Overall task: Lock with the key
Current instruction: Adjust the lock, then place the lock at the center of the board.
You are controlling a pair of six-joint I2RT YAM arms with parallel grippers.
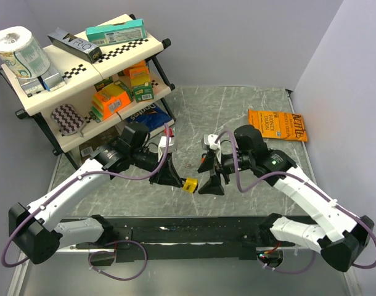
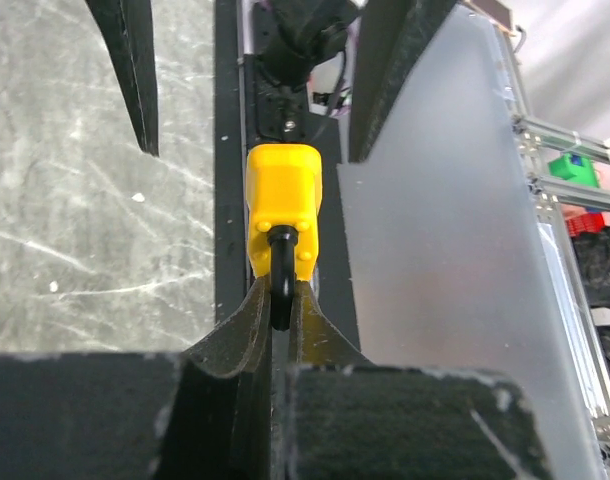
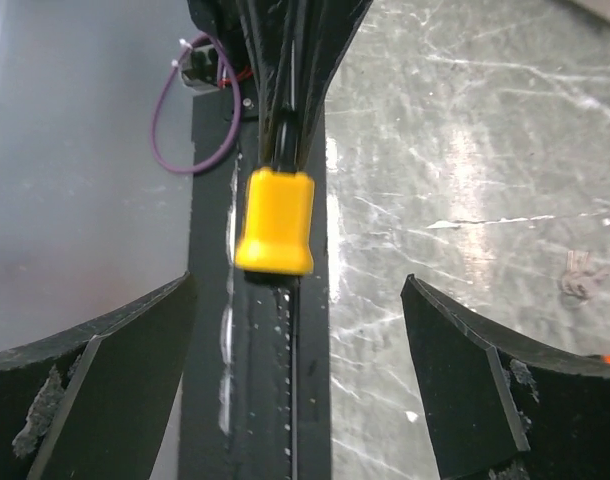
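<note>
Padlock (image 1: 189,184), small and yellow-bodied, held off the surface (image 1: 237,117) close to the middle of its near edge, between the two arms. Pinched by its black shackle (image 2: 282,270) in the closed left fingers (image 2: 240,330), body jutting free. Flanked by the right fingers (image 3: 115,350), spread wide to either side of the body and touching nothing. No key made out for certain in any view.

Judged light and rigid, with a smooth, hard casing likely to be slick. Judged apt to swivel on the round shackle under any twist from a key. Best taken across the flat sides of the body, keyhole end left clear, shackle pinch kept only as a steadying hold.
</note>
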